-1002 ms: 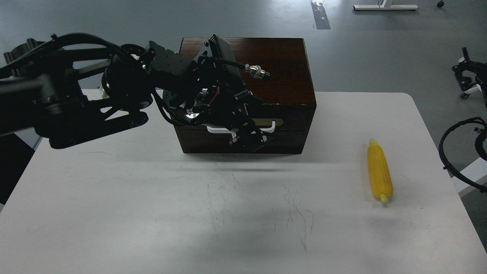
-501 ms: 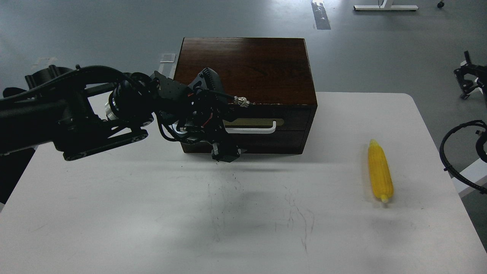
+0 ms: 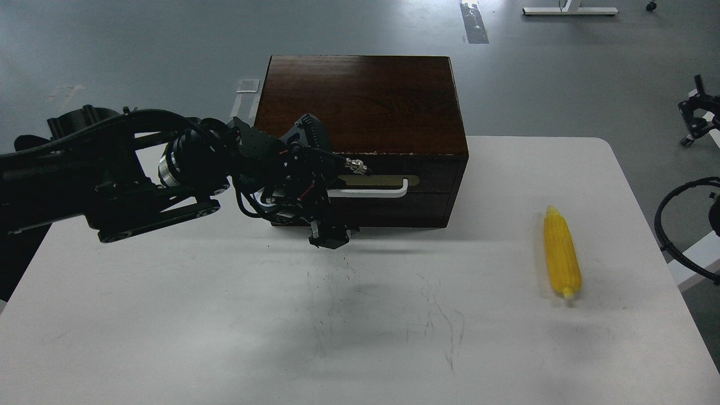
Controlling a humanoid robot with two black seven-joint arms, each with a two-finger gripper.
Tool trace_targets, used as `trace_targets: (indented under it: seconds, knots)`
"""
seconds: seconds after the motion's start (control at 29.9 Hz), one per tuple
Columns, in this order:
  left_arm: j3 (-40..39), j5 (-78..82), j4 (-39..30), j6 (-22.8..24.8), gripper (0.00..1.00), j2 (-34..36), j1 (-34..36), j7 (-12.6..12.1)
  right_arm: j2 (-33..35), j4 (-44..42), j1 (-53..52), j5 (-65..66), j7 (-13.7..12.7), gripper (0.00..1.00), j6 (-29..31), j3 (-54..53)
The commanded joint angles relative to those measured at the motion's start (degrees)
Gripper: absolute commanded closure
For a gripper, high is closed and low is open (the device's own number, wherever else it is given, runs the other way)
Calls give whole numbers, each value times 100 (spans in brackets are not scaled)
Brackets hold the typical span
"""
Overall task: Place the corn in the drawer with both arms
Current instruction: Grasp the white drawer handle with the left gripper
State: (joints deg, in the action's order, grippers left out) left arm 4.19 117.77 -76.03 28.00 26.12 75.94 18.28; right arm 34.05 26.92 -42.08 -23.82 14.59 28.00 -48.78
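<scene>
The dark wood box (image 3: 360,101) stands at the back middle of the white table (image 3: 169,315). Its drawer (image 3: 422,197) is shut, with the white bar handle (image 3: 377,192) on a brass plate. My left arm comes in from the left; its gripper (image 3: 329,235) hangs low in front of the box's lower left front, just left of and below the handle. It is dark and its fingers cannot be told apart. The yellow corn (image 3: 561,252) lies on the table at the right, tip pointing away, stub end towards me. The right gripper is out of view.
Black cables (image 3: 675,225) and a small black device (image 3: 697,112) show past the table's right edge. The table's front has faint scribble marks (image 3: 337,315). Grey floor lies behind the box.
My left gripper has come off the handle area, swung left and dropped lower in front of the box. The drawer stays shut. The corn has not moved.
</scene>
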Motion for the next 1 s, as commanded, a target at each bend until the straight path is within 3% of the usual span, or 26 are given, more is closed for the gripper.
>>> trace_targets:
  seconds: [0.0, 0.23, 0.4, 0.53, 0.6, 0.77, 0.97]
  knots:
    - [3, -17, 0, 0, 11, -2, 0, 17, 23, -2, -2, 0, 9, 0, 0, -8]
    - [3, 0, 0, 0, 16, -11, 0, 44, 23, -108, 16, 0, 0, 0, 0, 0]
    - [3, -17, -8, 0, 20, -37, -9, 228, 23, -108, 16, 0, 0, 0, 0, 0]
    - [3, -35, -8, 0, 37, -37, 0, 395, 32, -125, 16, 0, 0, 0, 0, 0]
    - [3, -35, -8, 0, 41, -37, 0, 421, 32, -125, 16, 0, 0, 0, 0, 0]
    - [-5, -96, -131, 0, 42, -46, 26, 606, 32, -134, 24, 0, 0, 0, 0, 0]
    - [3, -131, -281, 0, 42, -81, 62, 650, -21, -388, -2, 0, 27, 0, 0, 0]
